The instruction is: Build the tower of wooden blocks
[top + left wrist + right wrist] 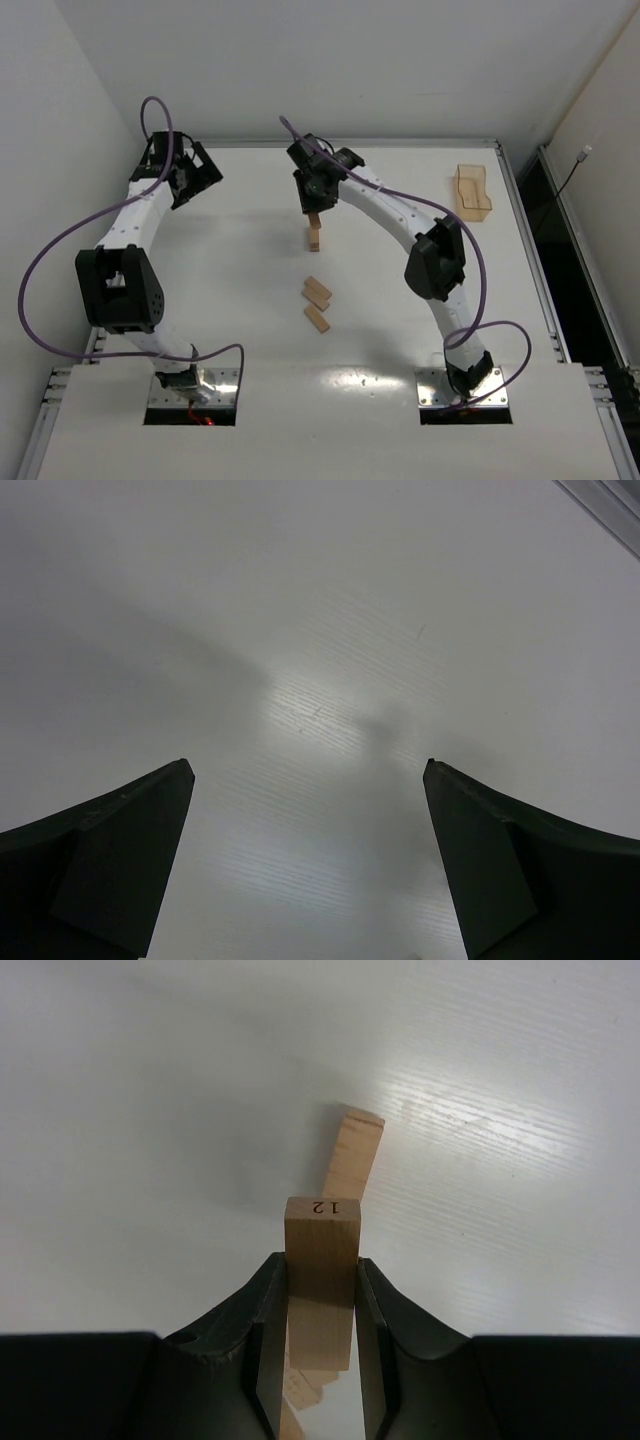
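Two hands work over a white table [200, 320] with walls on the left and at the back, and a raised rim [520, 230] along the far and right edges. The middle of the table is mostly bare. The only things there are the tower [314, 240], well clear of every edge, and a small group of loose wood blocks [317, 292] lying flat, near it on the side toward the arm bases. A translucent orange tray [463, 195] sits close to the far right corner, just inside the rim and well apart from the tower.

The right hand [311, 203] reaches in from the right and hangs over the tower. Its fingers [268, 1305] are drawn in narrow on a wood block [321, 1255], pressing on its two long sides — the end face toward the camera is marked "12". The tower's tan wood shows just beyond and beneath this block, in line with it. From these views I cannot tell whether the block touches the tower.

The left hand [308, 770] is at the far left of the table, well apart from the tower and the loose blocks. Its fingers are spread wide with nothing between them — only bare table shows below.
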Tool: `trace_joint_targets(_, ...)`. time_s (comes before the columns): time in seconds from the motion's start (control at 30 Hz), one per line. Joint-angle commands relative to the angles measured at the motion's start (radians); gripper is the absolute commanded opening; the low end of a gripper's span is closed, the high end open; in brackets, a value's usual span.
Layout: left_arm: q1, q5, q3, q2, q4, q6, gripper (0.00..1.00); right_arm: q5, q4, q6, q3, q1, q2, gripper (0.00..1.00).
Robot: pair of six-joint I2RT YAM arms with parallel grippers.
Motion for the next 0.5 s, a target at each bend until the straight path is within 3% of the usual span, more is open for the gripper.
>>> trace_joint_targets(0.0,-0.007,-0.023,0.036,0.023,0.026,0.004,0.99,0.065,0.029,0.118,0.043,-0.013,-0.022,0.00)
trace_joint_targets(0.47,-0.016,-0.024,0.005,0.033,0.046,0.013,0.99,0.050,0.038,0.169,0.014,-0.002,0.058,0.00)
